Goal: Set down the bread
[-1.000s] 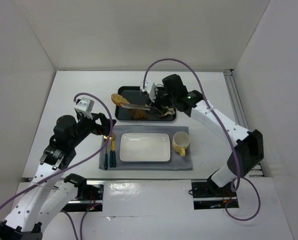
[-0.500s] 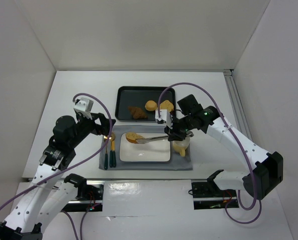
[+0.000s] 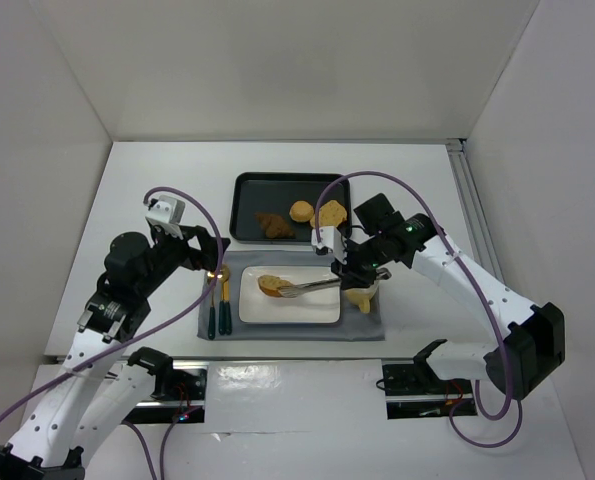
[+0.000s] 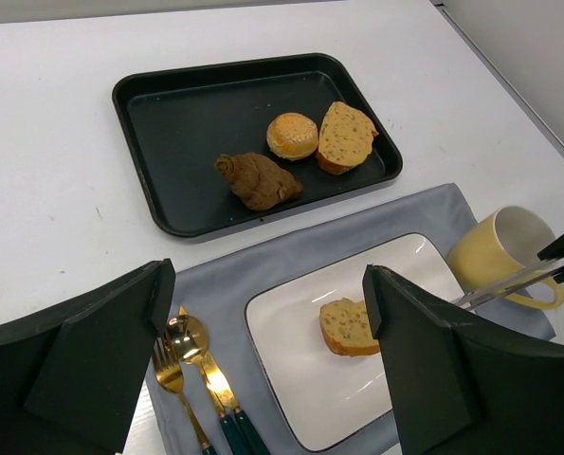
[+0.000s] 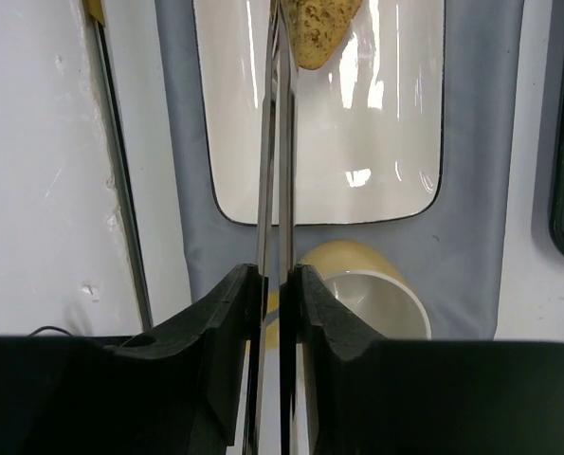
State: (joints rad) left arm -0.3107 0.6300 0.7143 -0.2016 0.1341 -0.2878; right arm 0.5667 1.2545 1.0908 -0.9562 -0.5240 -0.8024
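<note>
The bread (image 3: 269, 285), a small oval golden-brown slice, lies on the left part of the white plate (image 3: 295, 310). It also shows in the left wrist view (image 4: 350, 327) and the right wrist view (image 5: 321, 24). My right gripper (image 3: 352, 272) is shut on metal tongs (image 3: 312, 287), seen up close in the right wrist view (image 5: 280, 280). The tong arms (image 5: 280, 142) are nearly together, with their tips at the bread's edge. I cannot tell if they still pinch it. My left gripper (image 4: 267, 284) is open and empty, raised just left of the plate.
A black tray (image 3: 247, 200) behind the plate holds a round bun (image 3: 301, 211), a wider golden slice (image 3: 332, 212) and a brown pastry (image 3: 272, 224). A yellow mug (image 4: 504, 251) stands right of the plate, under my right gripper. Gold cutlery (image 3: 217, 300) lies left on the grey mat (image 3: 367, 325).
My right arm carried the bread in the tongs from the tray over to the plate and lowered it onto the plate's left part. The left arm has not moved.
</note>
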